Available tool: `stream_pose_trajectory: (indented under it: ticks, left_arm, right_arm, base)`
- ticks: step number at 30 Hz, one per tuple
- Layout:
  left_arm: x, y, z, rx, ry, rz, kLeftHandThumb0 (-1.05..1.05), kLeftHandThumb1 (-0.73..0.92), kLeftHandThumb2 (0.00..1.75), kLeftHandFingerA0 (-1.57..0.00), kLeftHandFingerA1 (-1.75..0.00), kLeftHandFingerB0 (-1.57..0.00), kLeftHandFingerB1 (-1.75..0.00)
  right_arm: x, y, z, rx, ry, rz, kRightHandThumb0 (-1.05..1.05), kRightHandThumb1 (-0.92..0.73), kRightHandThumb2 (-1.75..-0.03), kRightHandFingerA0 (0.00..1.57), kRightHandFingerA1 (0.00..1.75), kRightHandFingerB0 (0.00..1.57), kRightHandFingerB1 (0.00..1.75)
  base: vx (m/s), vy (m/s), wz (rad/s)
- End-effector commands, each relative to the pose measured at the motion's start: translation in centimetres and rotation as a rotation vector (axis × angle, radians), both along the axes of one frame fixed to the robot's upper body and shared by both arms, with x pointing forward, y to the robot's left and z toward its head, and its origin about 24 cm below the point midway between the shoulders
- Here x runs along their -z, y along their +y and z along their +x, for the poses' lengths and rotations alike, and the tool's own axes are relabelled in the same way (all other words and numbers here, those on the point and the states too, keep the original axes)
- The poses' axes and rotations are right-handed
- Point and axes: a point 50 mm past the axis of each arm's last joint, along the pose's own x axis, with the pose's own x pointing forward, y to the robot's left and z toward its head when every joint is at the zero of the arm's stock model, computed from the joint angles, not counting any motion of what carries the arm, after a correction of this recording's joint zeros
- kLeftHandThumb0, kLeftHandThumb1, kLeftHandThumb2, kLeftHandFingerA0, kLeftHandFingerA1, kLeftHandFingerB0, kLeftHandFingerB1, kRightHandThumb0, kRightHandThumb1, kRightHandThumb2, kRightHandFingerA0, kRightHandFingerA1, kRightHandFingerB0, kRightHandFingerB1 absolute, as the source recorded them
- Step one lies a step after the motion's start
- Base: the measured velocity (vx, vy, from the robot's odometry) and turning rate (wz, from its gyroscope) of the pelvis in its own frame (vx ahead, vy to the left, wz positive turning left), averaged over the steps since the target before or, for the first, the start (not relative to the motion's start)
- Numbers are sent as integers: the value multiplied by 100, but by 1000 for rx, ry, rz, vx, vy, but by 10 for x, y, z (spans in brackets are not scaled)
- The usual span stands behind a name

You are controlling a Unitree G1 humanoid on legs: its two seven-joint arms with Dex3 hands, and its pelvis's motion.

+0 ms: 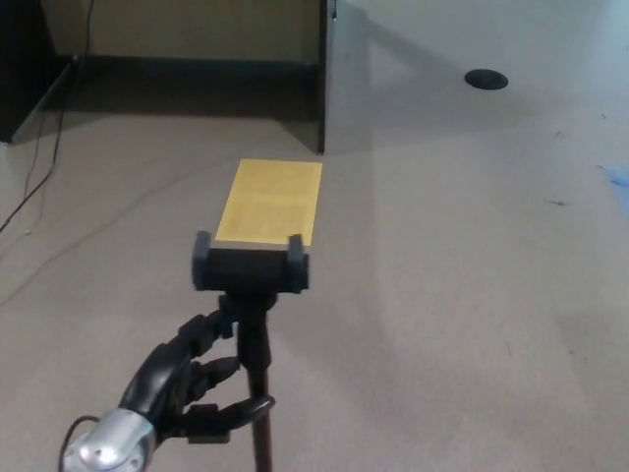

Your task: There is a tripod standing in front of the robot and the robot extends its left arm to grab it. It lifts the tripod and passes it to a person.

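Left robot hand (187, 388) is open beside the tripod (251, 324) pole just below the head, thumb and 2 fingers not yet wrapped on the dark shaft. Tripod stands roughly upright at bottom centre, its black phone-clamp head (250, 267) overlapping the near edge of a yellow sheet (270, 202) on the floor (442, 246). Tripod legs are out of frame, so cannot tell if it is off the floor. Grab is not done yet; lift is unconfirmed, and the handover is not done, as no person is visible. Right robot hand not visible. Dark desk panel (322, 79), thin cables (44, 167) at left and a round floor port (486, 80) sit farther back. No brands, labels or readable writing anywhere.
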Motion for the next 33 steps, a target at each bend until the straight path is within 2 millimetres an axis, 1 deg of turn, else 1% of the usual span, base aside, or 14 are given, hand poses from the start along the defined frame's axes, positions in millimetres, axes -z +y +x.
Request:
stream_pose_trajectory:
  ticks: [1,10,16,17,18,19,20,22,23,24,26,27,28,33]
  left_arm:
    - [-14,-19,4,65,-93,29,-56,36,68,-15,-43,-5,-21]
    - [-19,-55,-4,169,-101,-19,-47,36,64,-16,-43,-6,-21]
    - [-12,-65,-7,200,-89,-17,-45,38,66,-17,-43,-5,-21]
    - [-12,-66,-8,199,-86,-9,-27,40,91,-5,-48,0,-48]
    - [-11,-66,-8,199,-83,-1,-27,40,91,-5,-48,0,-48]
    - [-10,-66,-8,195,-89,4,-40,52,69,-32,-47,-7,-24]
    - [-7,-67,-9,178,-84,17,-22,84,67,-69,-52,-16,-27]
    - [-6,-66,-9,177,-74,30,-13,91,67,-95,-64,-43,-36]
    - [-6,-65,-9,184,-73,32,-13,91,67,-95,-64,-43,-36]
    - [-6,-65,-9,190,-71,49,-8,89,65,-105,-76,-62,-44]
    - [-6,-65,-10,180,-81,57,4,91,68,-96,-106,-78,-75]
    - [-6,-65,-10,169,-88,53,7,91,71,-88,-127,-72,-98]
    - [-7,-65,-9,150,-93,43,7,90,72,-82,-135,-70,-103]
    - [-9,-65,-8,77,-120,-19,6,92,63,-70,-150,-58,-127]
  right_arm:
    - [-4,-4,3,7,-11,-5,-39,-67,-60,66,41,53,37]
    - [-5,-3,5,4,-23,5,-40,-67,-60,70,43,54,38]
    - [-9,-4,10,-3,-32,3,-41,-67,-61,71,44,54,38]
    - [-9,-4,11,-5,-37,4,-41,-67,-61,72,46,53,38]
    - [-10,-4,11,-8,-41,3,-41,-67,-61,72,46,53,38]
    - [-10,-4,12,-1,-49,13,-40,-66,-61,74,48,55,38]
    - [-10,-3,13,1,-42,3,-41,-67,-61,72,46,54,38]
    - [-9,-2,14,8,-40,-5,-41,-67,-61,70,43,54,38]
    - [-9,-2,14,7,-40,-6,-41,-67,-61,70,43,54,38]
    - [-10,-2,14,0,-42,-4,-40,-67,-61,70,43,54,38]
    - [-10,-2,14,-5,-45,0,-40,-67,-60,69,42,54,38]
    - [-11,-2,15,-6,-45,0,-40,-67,-61,70,44,54,38]
    - [-11,-3,16,-5,-45,1,-40,-67,-61,69,43,54,38]
    - [-11,-3,15,-6,-46,-4,-39,-67,-60,70,43,53,38]
  base:
    - [0,0,0]
    - [0,0,0]
    - [0,0,0]
    - [0,0,0]
    - [0,0,0]
    - [0,0,0]
    - [0,0,0]
    - [0,0,0]
    - [0,0,0]
    - [0,0,0]
    - [0,0,0]
    - [0,0,0]
    - [0,0,0]
    - [0,0,0]
